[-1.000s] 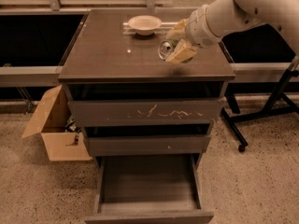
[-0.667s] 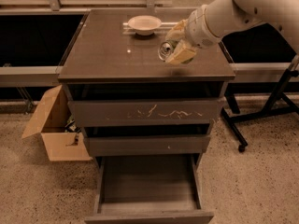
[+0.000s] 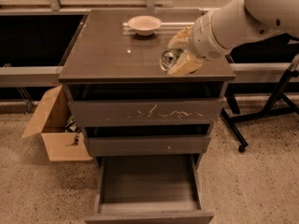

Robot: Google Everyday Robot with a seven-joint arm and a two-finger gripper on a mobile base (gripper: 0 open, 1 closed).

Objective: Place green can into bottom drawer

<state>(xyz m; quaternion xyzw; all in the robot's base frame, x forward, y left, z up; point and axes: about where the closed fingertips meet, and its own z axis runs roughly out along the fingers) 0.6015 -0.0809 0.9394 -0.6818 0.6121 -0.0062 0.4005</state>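
Observation:
The green can [image 3: 167, 59] lies on its side over the cabinet top's right front part, shiny silver end facing the camera. My gripper [image 3: 178, 53] is shut on the green can, one pale finger [image 3: 179, 37] above it and one below. The white arm reaches in from the upper right. The bottom drawer [image 3: 148, 208] stands pulled out at floor level, its flat grey floor bare.
A white shallow bowl [image 3: 144, 24] sits at the back of the cabinet top [image 3: 107, 55]. The scratched top drawer [image 3: 145, 112] and middle drawer [image 3: 147, 144] are slightly out. An open cardboard box [image 3: 53, 125] stands on the floor left; a black stand's legs [image 3: 261, 111] are at right.

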